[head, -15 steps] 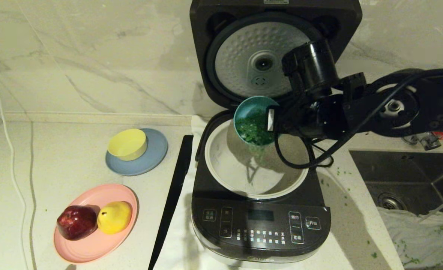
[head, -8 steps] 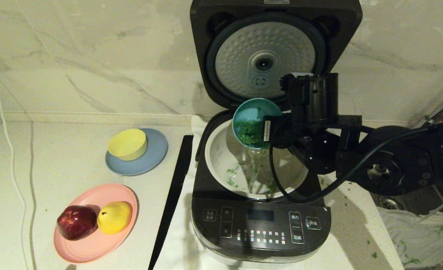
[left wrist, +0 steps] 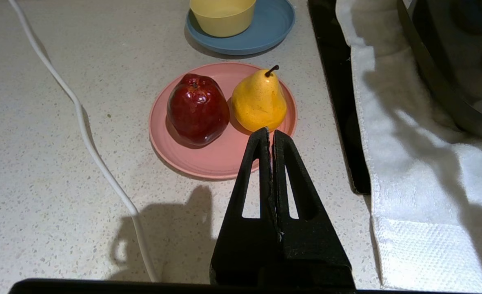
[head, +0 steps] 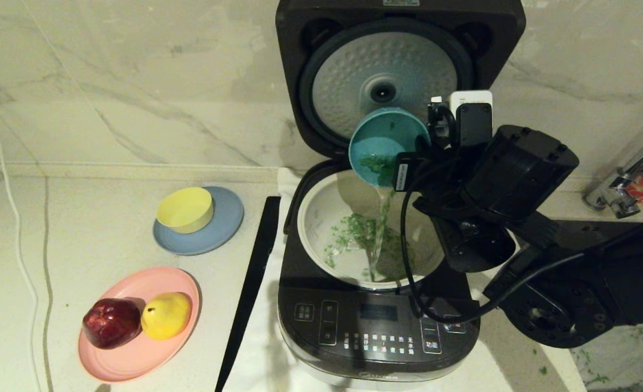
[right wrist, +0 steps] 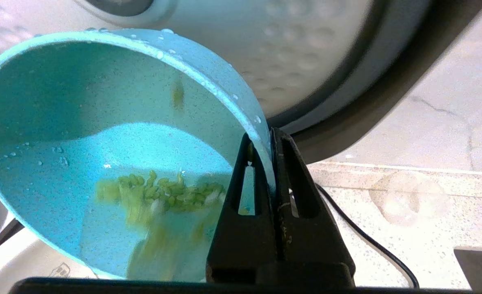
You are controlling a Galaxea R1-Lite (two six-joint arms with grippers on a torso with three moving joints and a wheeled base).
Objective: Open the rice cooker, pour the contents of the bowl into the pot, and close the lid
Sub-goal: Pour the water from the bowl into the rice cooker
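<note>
marble-veined wall behind a pale speckled desk [head: 98, 228]. rice cooker [head: 378, 332]: dark grey, standing on a white cloth [left wrist: 412, 163], lid [head: 400, 71] swung upright, dimpled silver underside facing out. pot [head: 321, 218]: cream-white, seated in the cooker, directly below the right gripper [right wrist: 260, 141]. right gripper: pinched on the wall of the bowl [head: 387, 141], one finger inside the rim, one outside; it hangs over the back of the pot, in front of the raised lid. bowl: teal-blue, tipped steeply with its mouth toward the pot. contents [head: 365, 234]: chopped green bits, some clinging low in the bowl, a wet stream falling from its lip, a scatter lying on the pot floor under the gripper. left gripper [left wrist: 271, 134]: fingers pressed together, holding nothing, hanging above the desk well to the side of the cooker. pink plate [left wrist: 208, 163]: just ahead of the left gripper, carrying a red apple [left wrist: 198, 108] and a yellow pear [left wrist: 259, 102] side by side. blue plate [left wrist: 265, 28]: beyond the pink plate, holding a yellow bowl [left wrist: 222, 14]. white cable [left wrist: 85, 134]: trailing across the desk beside the pink plate.
</note>
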